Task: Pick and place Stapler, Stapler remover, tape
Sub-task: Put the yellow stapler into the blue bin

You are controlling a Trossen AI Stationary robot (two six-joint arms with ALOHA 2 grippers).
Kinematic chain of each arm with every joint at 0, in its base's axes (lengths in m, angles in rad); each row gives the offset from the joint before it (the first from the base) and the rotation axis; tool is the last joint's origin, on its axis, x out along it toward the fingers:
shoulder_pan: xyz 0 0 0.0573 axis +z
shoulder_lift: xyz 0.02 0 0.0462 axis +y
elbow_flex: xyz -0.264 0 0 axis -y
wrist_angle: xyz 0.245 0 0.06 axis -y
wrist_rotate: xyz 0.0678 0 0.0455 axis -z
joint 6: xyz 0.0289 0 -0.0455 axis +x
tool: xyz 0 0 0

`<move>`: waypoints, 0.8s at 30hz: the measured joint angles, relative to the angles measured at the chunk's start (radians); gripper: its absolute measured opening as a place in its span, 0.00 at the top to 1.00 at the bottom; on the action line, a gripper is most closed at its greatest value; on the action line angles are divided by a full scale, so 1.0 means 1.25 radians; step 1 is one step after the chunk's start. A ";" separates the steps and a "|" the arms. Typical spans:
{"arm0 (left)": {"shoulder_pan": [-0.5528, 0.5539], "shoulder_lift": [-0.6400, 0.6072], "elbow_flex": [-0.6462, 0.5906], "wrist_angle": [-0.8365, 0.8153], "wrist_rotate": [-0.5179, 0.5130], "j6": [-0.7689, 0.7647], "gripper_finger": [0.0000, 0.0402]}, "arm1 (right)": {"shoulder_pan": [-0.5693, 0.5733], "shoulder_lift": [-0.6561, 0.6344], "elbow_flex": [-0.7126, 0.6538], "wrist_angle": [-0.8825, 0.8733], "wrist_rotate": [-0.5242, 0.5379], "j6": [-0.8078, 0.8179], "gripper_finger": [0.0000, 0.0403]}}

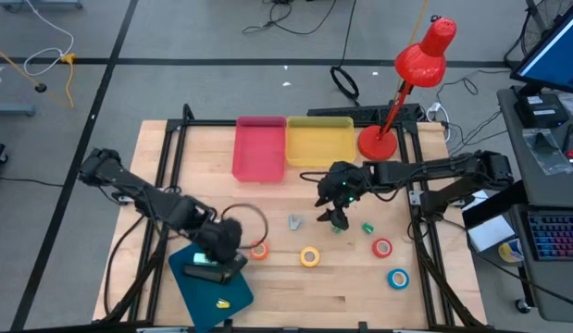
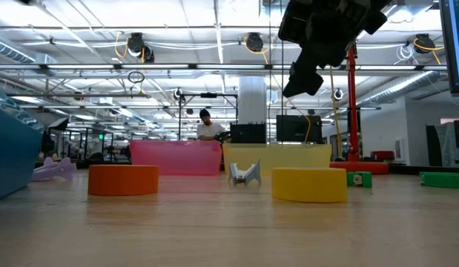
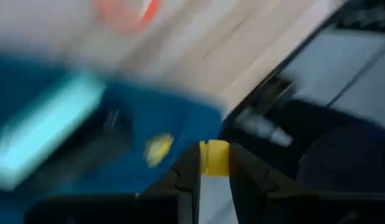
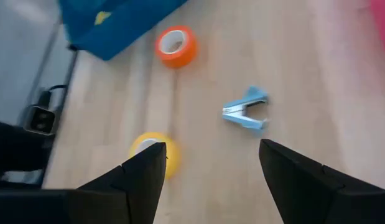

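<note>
Orange tape roll (image 2: pixel 123 179) and yellow tape roll (image 2: pixel 309 184) sit closest on the table, staple remover (image 2: pixel 244 173) behind them. Right gripper (image 4: pixel 211 171) hangs open above (holding nothing). Left gripper (image 1: pixel 221 242) is closed over the blue tray (image 1: pixel 212 287).

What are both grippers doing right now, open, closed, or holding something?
Left gripper: shut over the blue tray; what it holds cannot be told.
Right gripper: open, empty, above the table.
</note>
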 joint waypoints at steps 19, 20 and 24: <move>-0.137 0.236 -0.068 0.019 0.238 -0.146 0.86 | -0.005 0.000 0.000 0.022 0.019 0.021 0.38; -0.141 0.246 -0.069 0.013 0.238 -0.140 0.86 | -0.005 0.000 0.000 0.025 0.019 0.025 0.38; -0.152 0.276 -0.069 0.014 0.242 -0.131 0.86 | -0.005 0.000 0.000 0.024 0.020 0.026 0.38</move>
